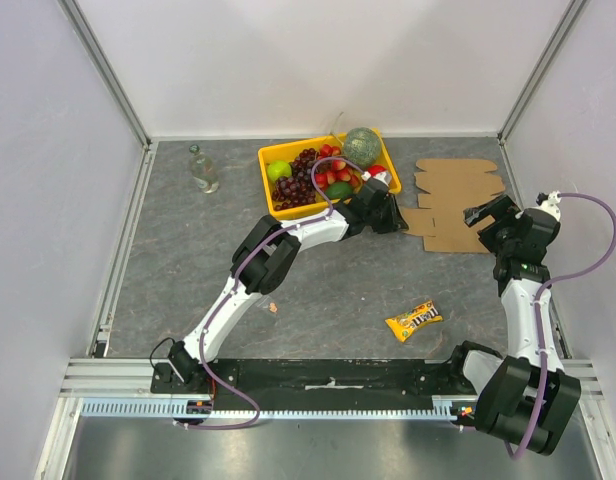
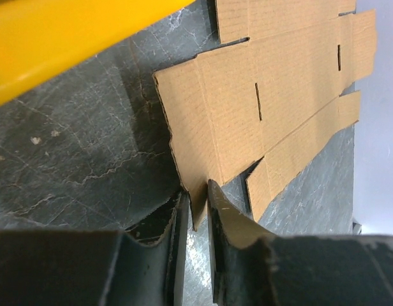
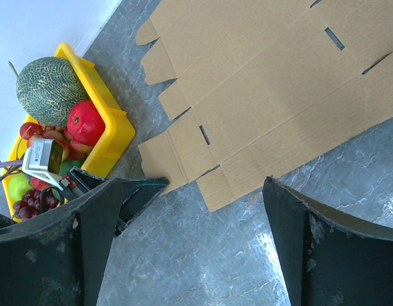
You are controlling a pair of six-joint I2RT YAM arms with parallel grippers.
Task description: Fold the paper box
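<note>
The paper box point(image 1: 458, 200) is a flat brown die-cut sheet lying on the grey table at the back right. It also shows in the left wrist view point(image 2: 279, 83) and the right wrist view point(image 3: 279, 83). My left gripper point(image 1: 396, 216) is at the sheet's left edge. In its wrist view the jaws point(image 2: 196, 210) are almost together, with the pointed corner of a flap pinched between them. My right gripper point(image 1: 478, 215) is wide open and empty. It hovers over the sheet's near edge point(image 3: 191, 185), touching nothing.
A yellow fruit tray point(image 1: 288, 213) point(image 2: 56, 44) holding grapes, a melon and other fruit stands just left of the sheet, close behind my left gripper. A yellow candy packet point(image 1: 413, 320) lies nearer the front. A clear bottle point(image 1: 202, 170) stands at the back left. The right wall is close to the sheet.
</note>
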